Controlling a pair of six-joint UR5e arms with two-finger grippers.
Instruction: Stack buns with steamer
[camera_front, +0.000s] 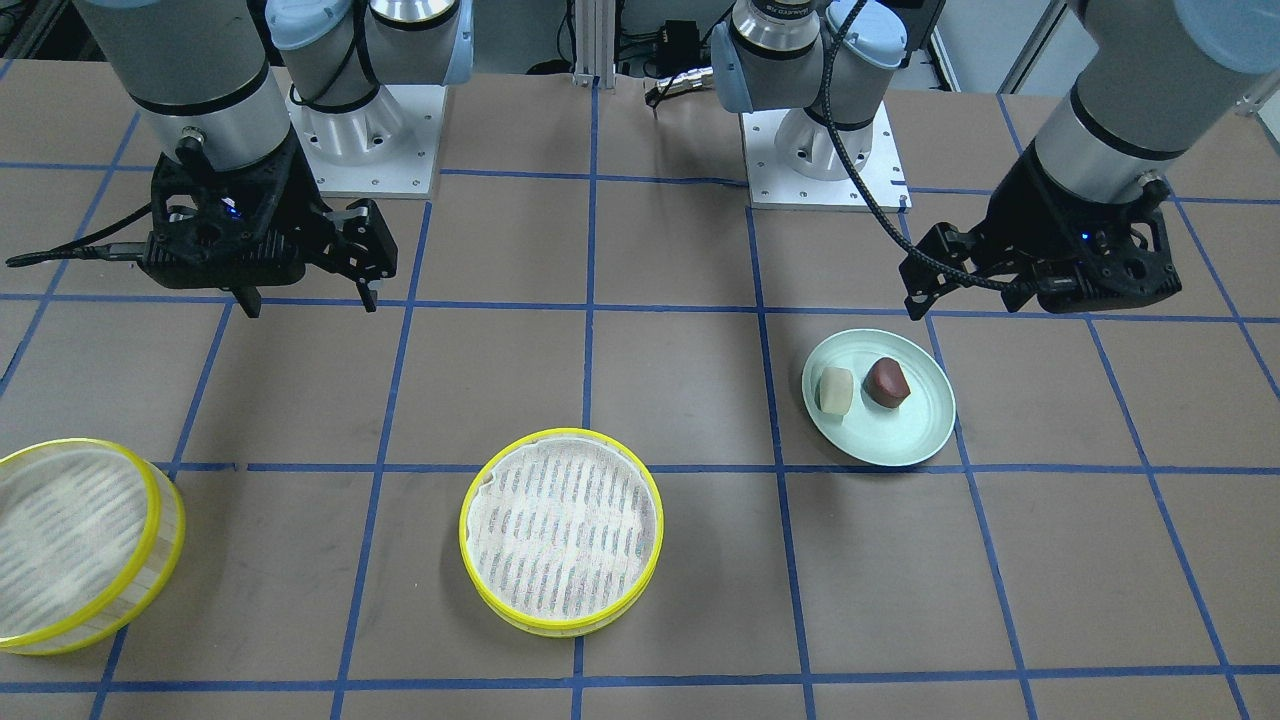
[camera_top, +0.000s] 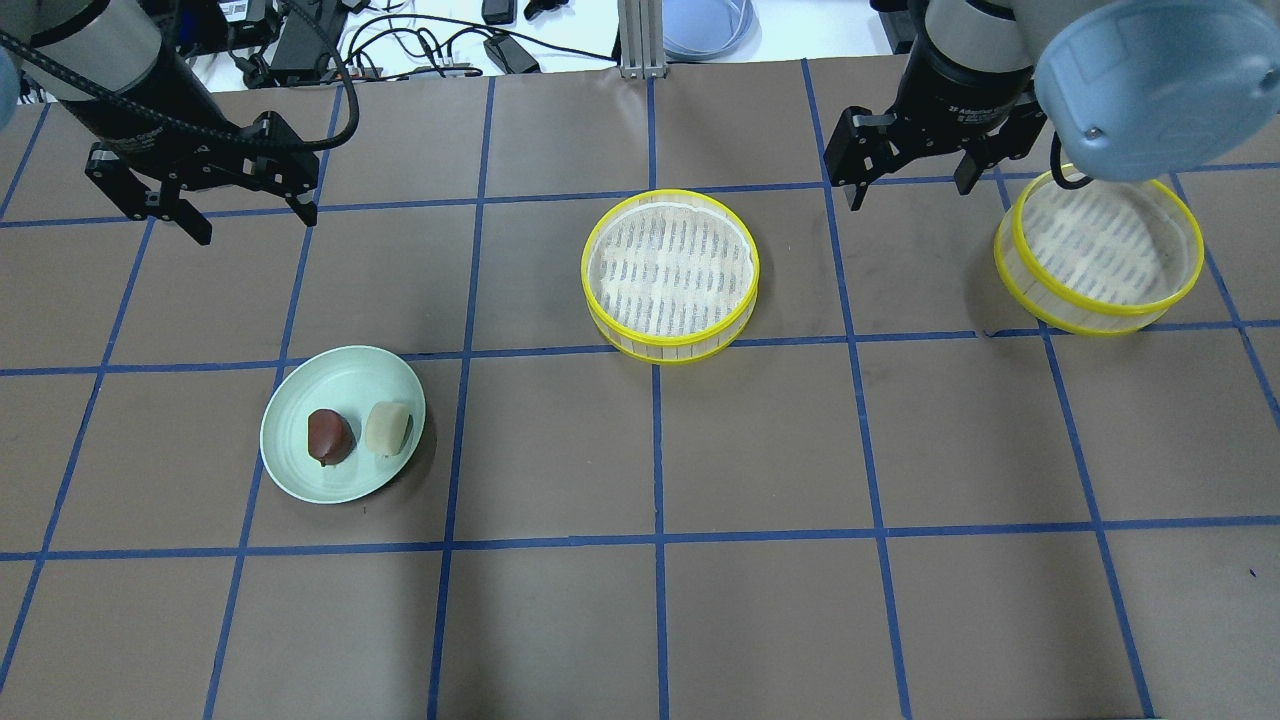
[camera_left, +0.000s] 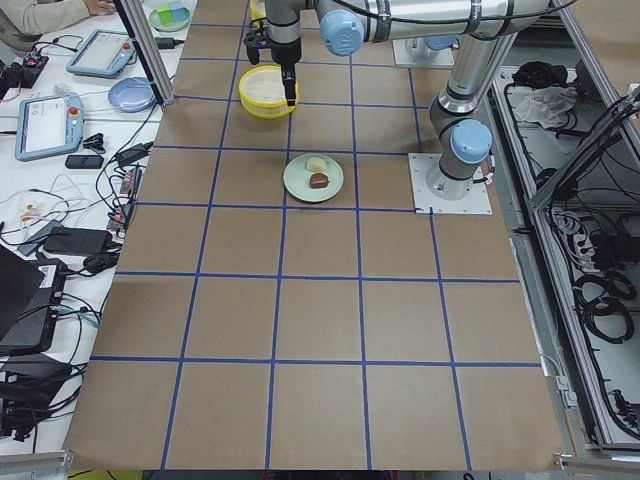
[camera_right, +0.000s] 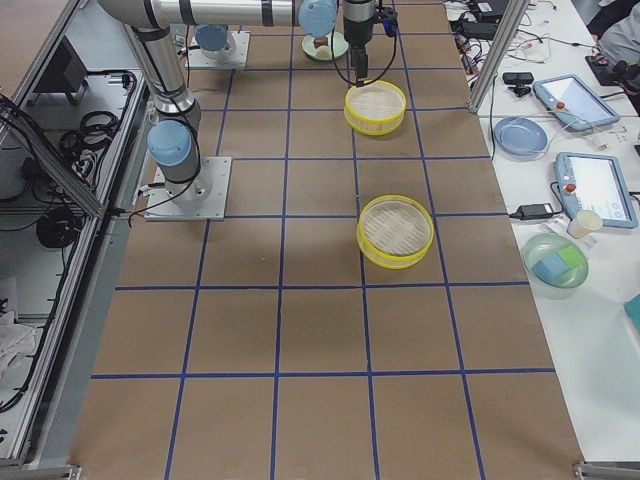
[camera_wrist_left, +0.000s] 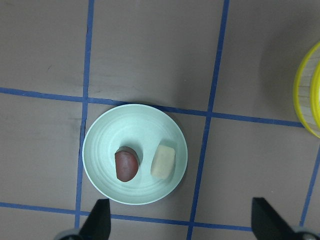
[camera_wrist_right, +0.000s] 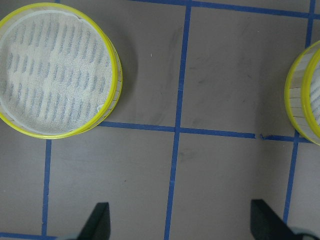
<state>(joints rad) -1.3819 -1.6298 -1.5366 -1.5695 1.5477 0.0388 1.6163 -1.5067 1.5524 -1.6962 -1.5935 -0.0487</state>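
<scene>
Nearest the front-facing camera lie the two steamer tiers. The centre tier (camera_front: 560, 530) is round and shallow, with a bright yellow rim at top and bottom, a translucent wall and a white slatted floor. A fine mesh cloth with a slightly uneven edge covers this floor. It stands in the middle of the surface (camera_top: 760, 440), across a blue tape line. The second tier (camera_front: 75, 545) has the same shape and material. It stands well apart, on the robot's right side, and the edge of the front-facing view cuts it.

The surface is matte brown sheet, divided into squares by blue tape.

On the robot's left side stands a pale mint-green plate (camera_front: 880, 440), smooth, with faint rings. Two buns lie on it, just beside each other. The cream-white bun (camera_front: 835, 390) is blocky with soft corners and is on the side towards the centre tier. The dark reddish-brown bun (camera_front: 887, 383) is glossy and rounded, with one narrower end.

The left pincer (camera_top: 255, 225) hangs above the surface near the plate, its fingers spread wide and holding nothing. The right pincer (camera_top: 910, 192) hangs over bare surface between the two tiers, also wide and without a load. A broad stretch of bare surface lies between the plate and the centre tier.

The black collar of the right wrist has small white lettering, too small to read.
</scene>
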